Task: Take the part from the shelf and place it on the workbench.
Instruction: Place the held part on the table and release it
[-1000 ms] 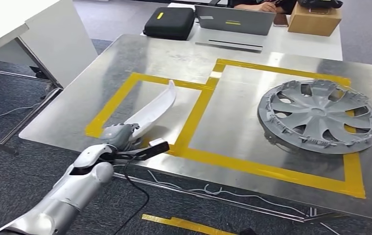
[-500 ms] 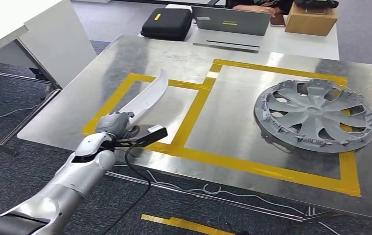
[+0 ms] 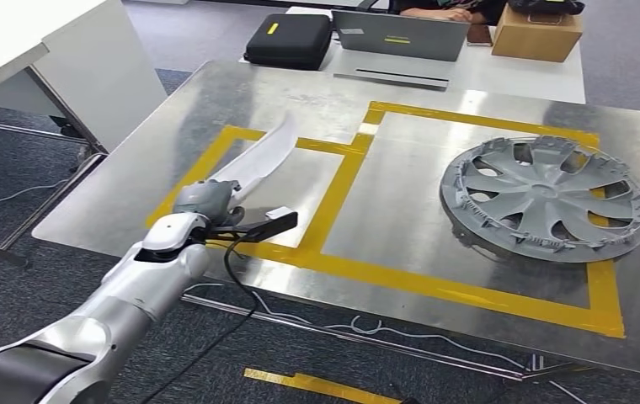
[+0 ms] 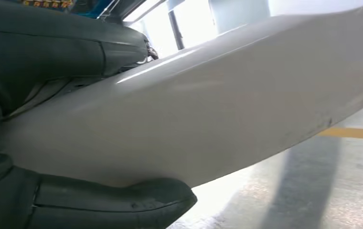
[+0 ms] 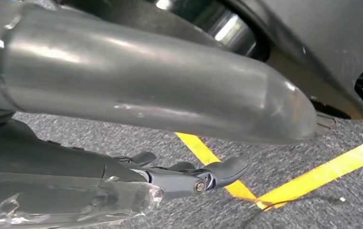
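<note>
Head view shows the steel desk (image 3: 216,101) marked with yellow tape (image 3: 434,282); a grey wheel cover (image 3: 546,199) lies in the right taped square. The left hand (image 3: 205,200) grips the near end of the long white part (image 3: 259,160), which slants up and away over the left taped square, seemingly not yet resting on the desk. The right hand (image 5: 189,177) hangs over the carpet, fingers loosely apart and holding nothing. Judged step: placing. Next it calls for lowering the part flat inside the left square, then letting go. Since a second ago, hand and part have shifted slightly farther over the desk.
</note>
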